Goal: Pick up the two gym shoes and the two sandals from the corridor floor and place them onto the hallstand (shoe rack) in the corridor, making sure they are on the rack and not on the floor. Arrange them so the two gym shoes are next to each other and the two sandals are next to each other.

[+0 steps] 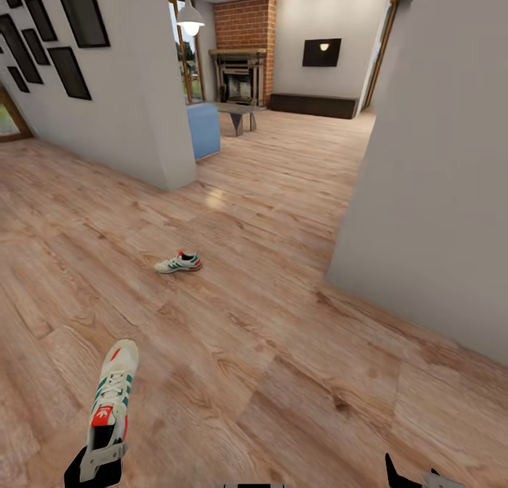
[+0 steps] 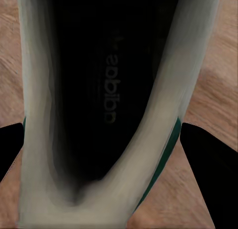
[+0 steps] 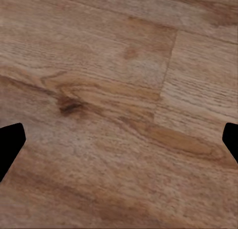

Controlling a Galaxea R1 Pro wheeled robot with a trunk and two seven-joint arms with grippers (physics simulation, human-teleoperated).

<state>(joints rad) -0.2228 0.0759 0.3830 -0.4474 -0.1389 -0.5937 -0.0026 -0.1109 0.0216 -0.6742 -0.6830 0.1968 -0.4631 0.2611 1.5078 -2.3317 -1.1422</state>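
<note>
A: Left gripper, at seven o'clock, clamped on the heel of one gym shoe, toe towards twelve, clear of the corridor floor for carrying.
B: Right gripper, at five o'clock, spread wide, empty. Second gym shoe lying near eleven, awaiting pickup

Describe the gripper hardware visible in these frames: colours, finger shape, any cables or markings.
Left gripper: black body, light-grey bracket-like piece across its front. Right gripper: black pointed finger beside a grey part at the frame edge. In the wrist views the fingertips are plain matte-black wedges. No cables or markings visible.
</note>
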